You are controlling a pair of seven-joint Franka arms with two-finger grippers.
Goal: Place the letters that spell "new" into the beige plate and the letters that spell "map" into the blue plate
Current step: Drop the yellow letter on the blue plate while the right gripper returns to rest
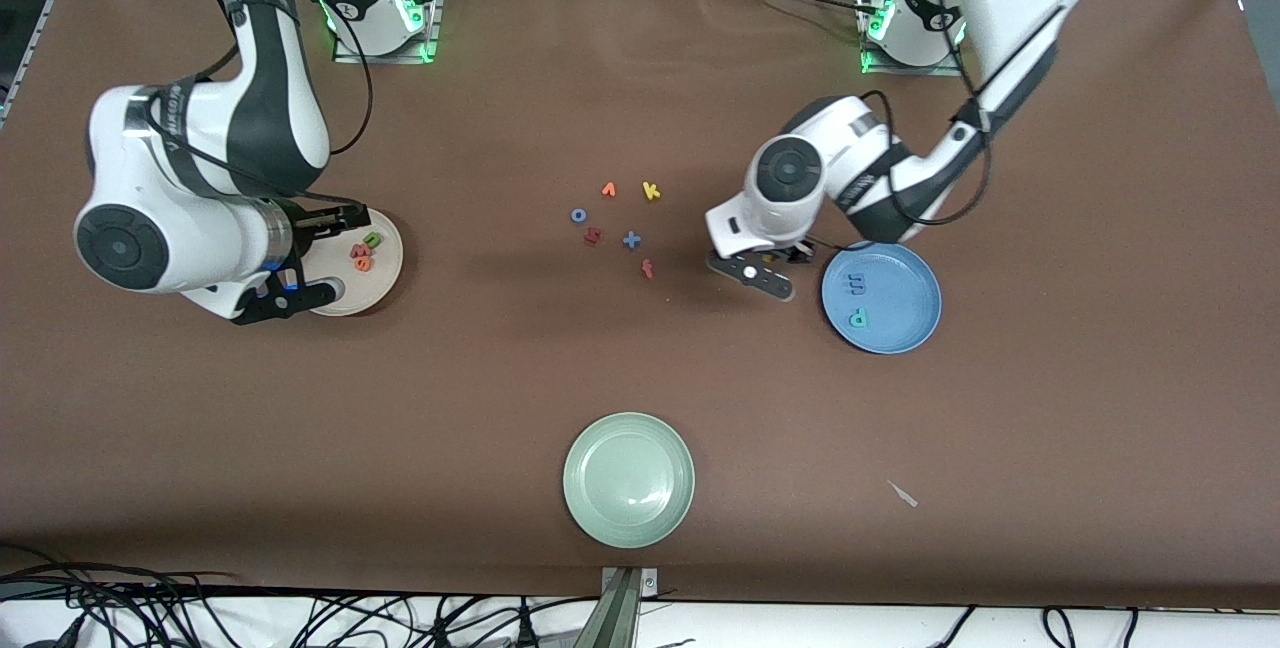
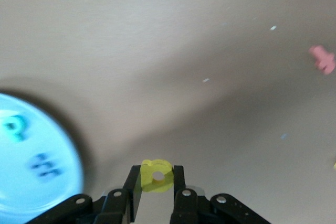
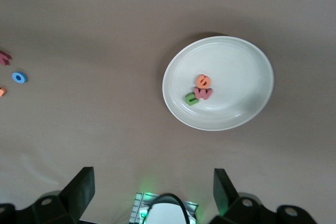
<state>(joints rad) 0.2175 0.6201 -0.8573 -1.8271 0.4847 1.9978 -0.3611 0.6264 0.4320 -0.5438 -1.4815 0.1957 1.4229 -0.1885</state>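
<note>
Yellow "a" [image 2: 156, 175] pinched between the fingers [image 2: 135, 187] of the left gripper [image 1: 768, 266], up over bare tabletop [image 1: 640, 378] just beside the rim of the blue plate [image 1: 905, 318], on the side toward the scattered letters. Blue "m" [image 1: 857, 282] and teal "p" [image 1: 858, 318] lying flat in that plate, apart from each other, with open room around both and along the rim nearer the front camera.

Orange "e" [image 3: 203, 81], pinkish-red "w" [image 3: 202, 93] and green "n" [image 3: 192, 98] bunched together, touching, in the beige plate [image 3: 247, 66] toward the right arm's end; most of that plate bare. Right gripper [image 3: 153, 182] up above the tabletop beside the beige plate, fingers spread wide, nothing between them.

Mid-tabletop, a loose cluster of leftover letters: yellow "k" [image 1: 651, 191], orange "v" [image 1: 608, 190], blue ring [image 1: 578, 215], dark red letter [image 1: 592, 236], blue "x" [image 1: 631, 240], red "f" [image 1: 648, 269], each separate. Pale green plate [image 1: 590, 503] near the front edge, well apart from everything. Small pale scrap [image 1: 903, 494] on the cloth, toward the left arm's end.
</note>
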